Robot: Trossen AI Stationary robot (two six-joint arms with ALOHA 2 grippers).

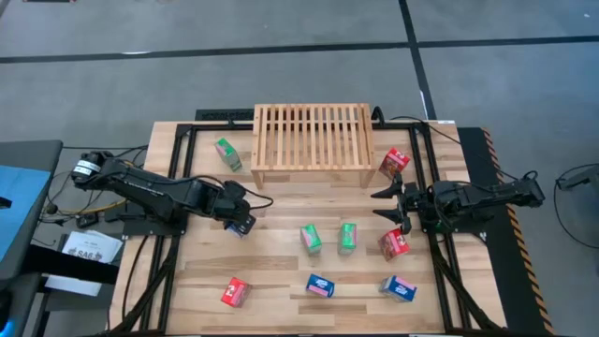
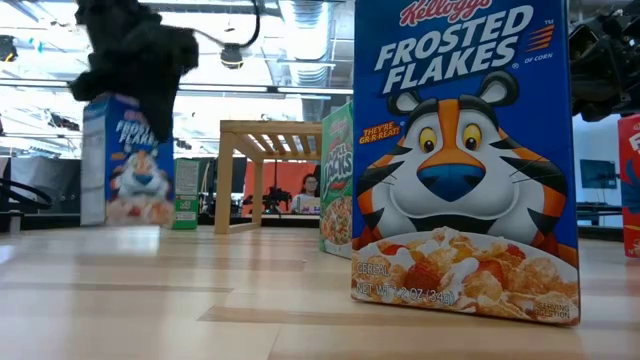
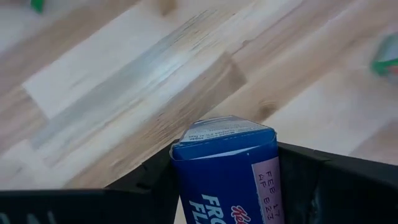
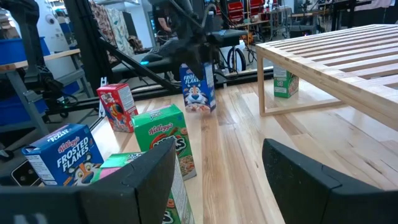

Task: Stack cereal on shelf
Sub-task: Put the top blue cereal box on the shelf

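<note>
Left gripper (image 1: pixel 241 222) sits left of centre in the overhead shot, clamped shut on a blue cereal box (image 1: pixel 240 225). Same box in the left wrist view (image 3: pixel 227 168), pinched between the two dark fingers (image 3: pixel 149 186), top flap showing. In the low view that blue box (image 2: pixel 127 160) shows at the far left, under the dark gripper (image 2: pixel 135 50), with its bottom edge just above the tabletop line.

Right gripper (image 1: pixel 391 204) at the right of the overhead frame, jaws parted and holding nothing, pointing in toward the table's middle. One red box (image 1: pixel 394 162) just above it, another red box (image 1: pixel 394 244) just below.

Shelf (image 1: pixel 312 140) at top centre of the overhead view, nothing on its slats. Green box (image 1: pixel 227 153) just left of it, tilted.

Rest of the cereal scattered on the table (image 1: pixel 281 271) in the lower half of the overhead frame: two green boxes (image 1: pixel 311 239) and (image 1: pixel 347 237) side by side near centre, a red one (image 1: pixel 234 292) at lower left, a blue one (image 1: pixel 320 285) at lower centre, another blue one (image 1: pixel 399 288) at lower right.

Low view mostly filled on the right by a big close-up blue Frosted Flakes box (image 2: pixel 465 150), shelf (image 2: pixel 270 150) in the background.
</note>
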